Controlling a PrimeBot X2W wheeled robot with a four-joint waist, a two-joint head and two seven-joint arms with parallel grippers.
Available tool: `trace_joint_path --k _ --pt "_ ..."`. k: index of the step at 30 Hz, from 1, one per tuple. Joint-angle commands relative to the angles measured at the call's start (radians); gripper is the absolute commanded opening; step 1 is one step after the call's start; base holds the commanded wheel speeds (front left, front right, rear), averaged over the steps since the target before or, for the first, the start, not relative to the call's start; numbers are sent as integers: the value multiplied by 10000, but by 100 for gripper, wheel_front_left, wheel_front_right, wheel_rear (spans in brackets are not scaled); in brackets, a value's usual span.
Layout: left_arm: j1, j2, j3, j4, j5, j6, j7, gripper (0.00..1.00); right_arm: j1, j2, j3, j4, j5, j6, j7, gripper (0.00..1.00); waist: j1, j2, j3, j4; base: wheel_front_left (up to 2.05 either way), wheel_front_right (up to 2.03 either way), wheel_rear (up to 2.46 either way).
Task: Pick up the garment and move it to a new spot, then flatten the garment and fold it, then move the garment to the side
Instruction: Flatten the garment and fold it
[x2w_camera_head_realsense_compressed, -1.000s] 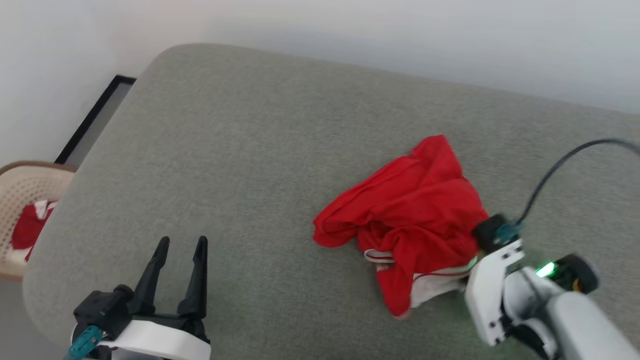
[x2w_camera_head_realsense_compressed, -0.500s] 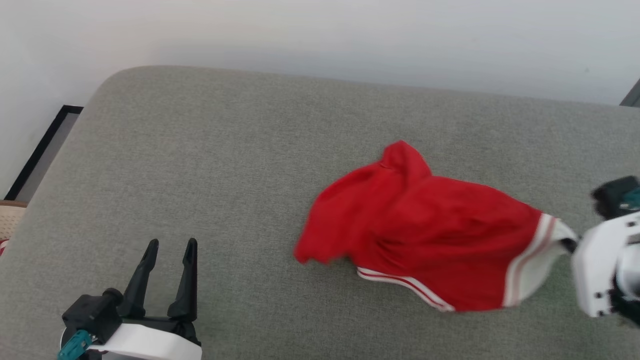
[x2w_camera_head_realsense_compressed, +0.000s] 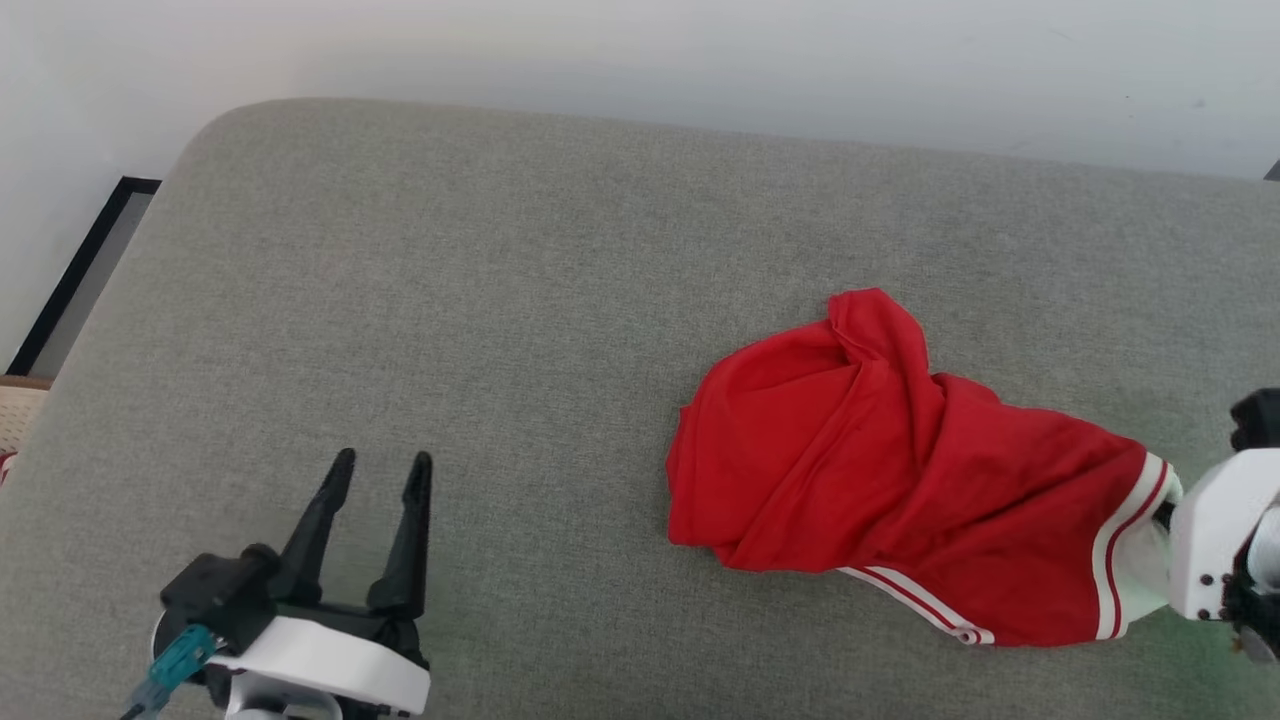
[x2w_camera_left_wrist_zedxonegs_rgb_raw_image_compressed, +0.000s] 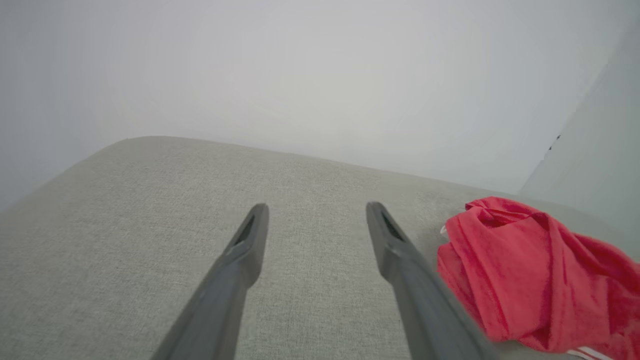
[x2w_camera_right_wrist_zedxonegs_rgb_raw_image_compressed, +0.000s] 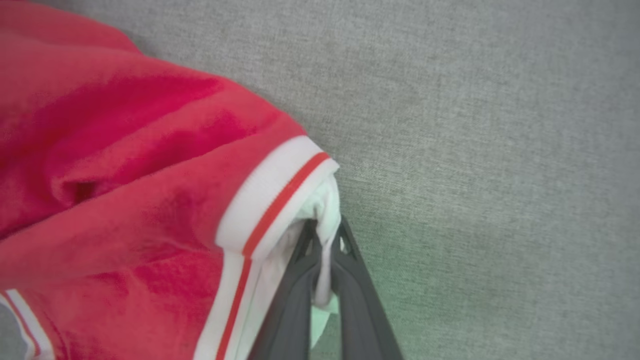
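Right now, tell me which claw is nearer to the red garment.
Right. The right claw is shut on the garment at its white cuff; the left claw is open over the table, apart, to its left.

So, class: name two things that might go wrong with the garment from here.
The right gripper pinches only a thin white edge of the garment; a pull could slip it free. The left gripper hangs open, apart from it, so one-sided dragging may leave it bunched.

Grey fabric-covered table stands against a plain white wall.
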Motion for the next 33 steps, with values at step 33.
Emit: trace_joint_path --k 33 --pt "-1922 1864 -4003 -827 -2215 238 4965 100 1049 2974 -390 -4070 -1983 -3 -6154 100 0 0 -426 -3493 0 0 0"
